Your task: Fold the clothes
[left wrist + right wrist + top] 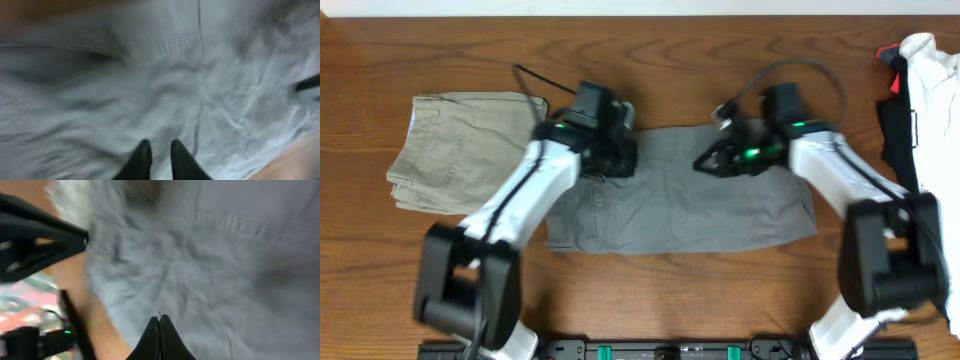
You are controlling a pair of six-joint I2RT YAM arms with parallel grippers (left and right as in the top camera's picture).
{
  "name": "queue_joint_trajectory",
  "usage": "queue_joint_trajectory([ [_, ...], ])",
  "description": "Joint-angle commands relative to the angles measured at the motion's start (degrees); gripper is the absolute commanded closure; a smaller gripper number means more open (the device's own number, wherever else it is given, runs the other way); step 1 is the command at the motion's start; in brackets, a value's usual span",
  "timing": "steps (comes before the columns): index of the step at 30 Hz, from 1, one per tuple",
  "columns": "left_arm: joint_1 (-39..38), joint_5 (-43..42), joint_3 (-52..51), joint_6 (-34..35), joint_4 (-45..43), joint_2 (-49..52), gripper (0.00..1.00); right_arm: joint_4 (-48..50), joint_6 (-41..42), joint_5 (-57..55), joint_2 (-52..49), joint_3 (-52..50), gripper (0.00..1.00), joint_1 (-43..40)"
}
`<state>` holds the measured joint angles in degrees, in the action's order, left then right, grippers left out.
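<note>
Grey shorts (690, 205) lie flat on the bench (640, 300). Left fingers (141, 156) sit slightly parted and right fingers (153, 330) are pressed together, with no cloth visibly pinched. Looks like the edge-grabbing stage, so next up probably needs a solid pinch.

Three garments, my two grippers.
One pair of grey shorts (680, 205), one pair of beige shorts (460, 150), one white-and-black garment (930, 100); my left gripper (618, 163) and right gripper (700, 162).
</note>
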<state>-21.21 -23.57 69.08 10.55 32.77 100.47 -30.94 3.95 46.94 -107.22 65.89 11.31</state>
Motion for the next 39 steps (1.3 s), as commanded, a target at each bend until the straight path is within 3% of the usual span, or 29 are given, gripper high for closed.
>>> queue_joint_trajectory([
  [1, -2.3, -3.5, -0.7, -0.8, 0.1, 5.7, 0.91, 0.5, 4.4, -6.5, -4.8, -0.8, 0.99, 1.9],
  [6, -3.7, -2.4, -0.7, -3.7, 1.7, 11.7, 0.91, -2.5, 7.7, -19.5, -8.6, -0.8, 0.99, -0.3],
  [10, -3.2, 8.5, -0.7, -3.7, 6.6, 13.0, 0.91, -6.4, 8.3, -32.8, -8.9, -0.8, 0.99, -6.8],
  [14, -1.7, 18.6, -0.7, -4.0, 11.1, 13.0, 0.91, -8.5, 8.3, -35.1, -8.9, -0.8, 0.99, -15.8],
  [20, 0.9, 15.1, 1.3, -4.7, 16.2, 11.7, 0.83, -11.2, 7.3, -32.6, -8.9, -0.7, 0.99, -25.6],
  [23, 1.6, 11.0, 3.2, -4.0, 19.8, 9.0, 0.68, -12.2, 7.1, -31.3, -8.7, -0.7, 0.99, -27.6],
  [27, 3.7, 10.5, 3.5, -1.2, 22.4, 3.8, 0.55, -12.9, 7.1, -31.0, -7.0, -0.5, 0.98, -29.4],
  [31, 7.8, 10.4, 3.3, 1.2, 23.8, -0.3, 0.39, -13.3, 4.3, -23.9, -1.8, 0.4, 0.96, -31.3],
  [39, 11.5, 0.5, -0.9, 1.1, 18.1, 1.6, 0.18, -17.2, 2.5, -17.5, 10.9, 0.6, 0.7, -28.9],
])
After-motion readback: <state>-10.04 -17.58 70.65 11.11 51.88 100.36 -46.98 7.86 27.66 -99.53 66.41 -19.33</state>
